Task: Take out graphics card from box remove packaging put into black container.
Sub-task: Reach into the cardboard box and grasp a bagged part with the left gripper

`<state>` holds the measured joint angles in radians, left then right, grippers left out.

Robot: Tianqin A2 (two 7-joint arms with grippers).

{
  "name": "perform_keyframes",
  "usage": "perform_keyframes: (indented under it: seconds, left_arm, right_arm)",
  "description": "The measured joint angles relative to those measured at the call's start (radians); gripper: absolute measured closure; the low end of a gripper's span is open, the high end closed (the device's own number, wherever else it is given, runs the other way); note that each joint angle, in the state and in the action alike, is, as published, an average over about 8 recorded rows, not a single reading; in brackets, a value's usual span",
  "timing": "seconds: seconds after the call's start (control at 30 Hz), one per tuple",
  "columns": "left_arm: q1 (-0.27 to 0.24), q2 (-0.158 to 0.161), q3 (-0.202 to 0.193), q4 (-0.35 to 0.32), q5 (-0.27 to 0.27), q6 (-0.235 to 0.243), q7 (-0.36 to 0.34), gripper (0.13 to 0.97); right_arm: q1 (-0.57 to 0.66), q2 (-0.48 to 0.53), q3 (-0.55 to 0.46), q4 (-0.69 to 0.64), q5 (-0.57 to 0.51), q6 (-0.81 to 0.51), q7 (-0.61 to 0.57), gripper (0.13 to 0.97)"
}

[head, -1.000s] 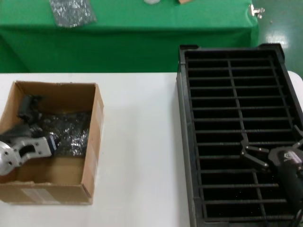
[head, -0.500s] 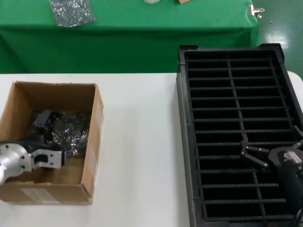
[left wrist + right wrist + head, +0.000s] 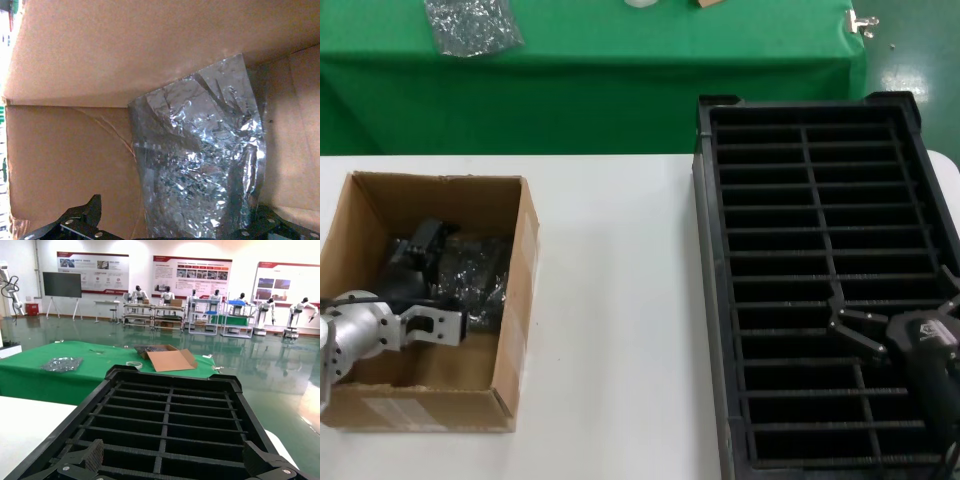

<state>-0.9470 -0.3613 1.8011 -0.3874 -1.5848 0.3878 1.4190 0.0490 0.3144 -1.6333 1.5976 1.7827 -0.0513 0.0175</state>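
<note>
No legible text, brand or number on the box (image 3: 515, 300), the bag (image 3: 200, 165) or the crate (image 3: 820, 290). A pale label (image 3: 405, 413) sits on the box's near outer wall in the head view, its print too small to read. In the right wrist view, wall posters (image 3: 192, 276) with red headers hang in the hall behind, their lettering too far off to make out.
</note>
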Motion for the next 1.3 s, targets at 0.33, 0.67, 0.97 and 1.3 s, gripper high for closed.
perform_keyframes:
  seconds: [0.33, 0.67, 0.97, 1.3]
  left_arm:
    - [0.007, 0.010, -0.054, 0.002, -0.042, 0.014, 0.112, 0.263]
    - [0.106, -0.055, 0.025, -0.209, 0.057, 0.001, -0.136, 0.447]
    - [0.178, -0.110, 0.074, -0.345, 0.121, -0.015, -0.301, 0.665]
    - [0.223, -0.142, 0.098, -0.426, 0.144, -0.026, -0.384, 0.829]
  right_arm:
    - [0.000, 0.000, 0.000, 0.000, 0.000, 0.000, 0.000, 0.129]
    - [0.000, 0.000, 0.000, 0.000, 0.000, 0.000, 0.000, 0.129]
    - [0.000, 0.000, 0.000, 0.000, 0.000, 0.000, 0.000, 0.129]
    - [0.000, 0.000, 0.000, 0.000, 0.000, 0.000, 0.000, 0.129]
